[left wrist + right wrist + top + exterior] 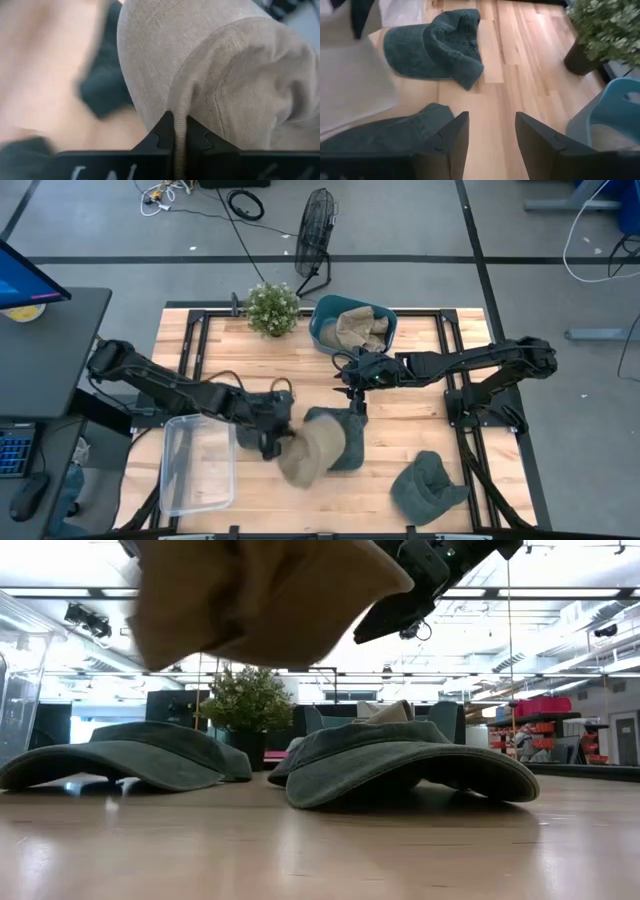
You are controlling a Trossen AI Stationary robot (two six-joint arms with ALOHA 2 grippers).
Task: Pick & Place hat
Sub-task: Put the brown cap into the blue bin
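Observation:
A tan hat is lifted above the table in my left gripper, which is shut on it; it fills the left wrist view and the top of the low view. A green hat lies brim down on the table just right of it. A second green hat lies farther left, partly under my left arm. A third green hat lies at the near right. My right gripper is open and empty above the middle hat's far side. My left gripper pinches a thin raised fold or edge of the tan hat's cloth between its two shut fingers. The fingers come from the table's left. The hat is lifted clear of the table and bulges out beyond the fingertips.
A clear plastic box stands at the near left. A blue bin with tan cloth inside and a potted plant stand at the far edge. Bare wood lies between the hats.

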